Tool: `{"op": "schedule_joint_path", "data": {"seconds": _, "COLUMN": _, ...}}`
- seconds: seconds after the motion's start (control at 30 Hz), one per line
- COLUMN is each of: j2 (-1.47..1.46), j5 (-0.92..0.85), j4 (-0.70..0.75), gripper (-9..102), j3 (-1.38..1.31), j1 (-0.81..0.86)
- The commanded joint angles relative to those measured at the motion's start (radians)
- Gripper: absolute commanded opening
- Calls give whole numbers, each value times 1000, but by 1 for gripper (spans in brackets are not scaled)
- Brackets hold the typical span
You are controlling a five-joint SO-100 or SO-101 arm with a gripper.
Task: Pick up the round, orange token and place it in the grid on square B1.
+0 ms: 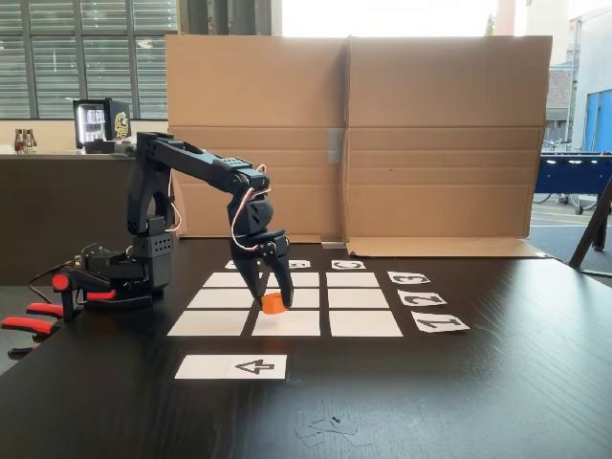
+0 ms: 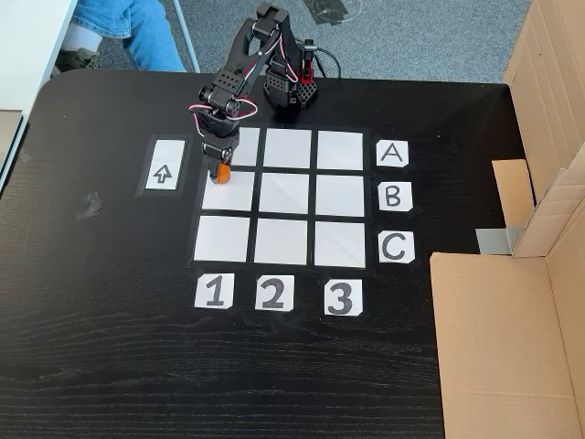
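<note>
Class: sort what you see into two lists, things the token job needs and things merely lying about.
Job: gripper, shut on the orange token; grid; square B1; letter and number labels.
Lying about: arrow strip; cardboard screen; red clamps.

Daylight is streaming through slatted windows behind a cardboard screen standing along the black worktop.

A white paper strip with a black arrow lies on the black table, at nine o'clock from the table's centre. Cardboard walls stand along the far edge. Red-handled clamps grip the table's edge.
</note>
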Motion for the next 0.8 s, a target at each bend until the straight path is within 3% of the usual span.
{"op": "schedule_joint_path", "data": {"seconds": 0.0, "j2": -20, "j5": 8, "j4": -8, "gripper": -1, "j3": -58, "j1": -15}}
{"op": "schedule_joint_path", "data": {"seconds": 0.5, "j2": -78, "j5": 12, "j4": -20, "gripper": 1, "j3": -81, "j1": -52}}
{"op": "schedule_joint_path", "data": {"seconds": 0.7, "j2": -83, "j5": 12, "j4": -20, "gripper": 30, "j3": -61, "j1": -55}}
{"op": "schedule_joint_path", "data": {"seconds": 0.77, "j2": -83, "j5": 9, "j4": -25, "gripper": 33, "j3": -49, "j1": -57}}
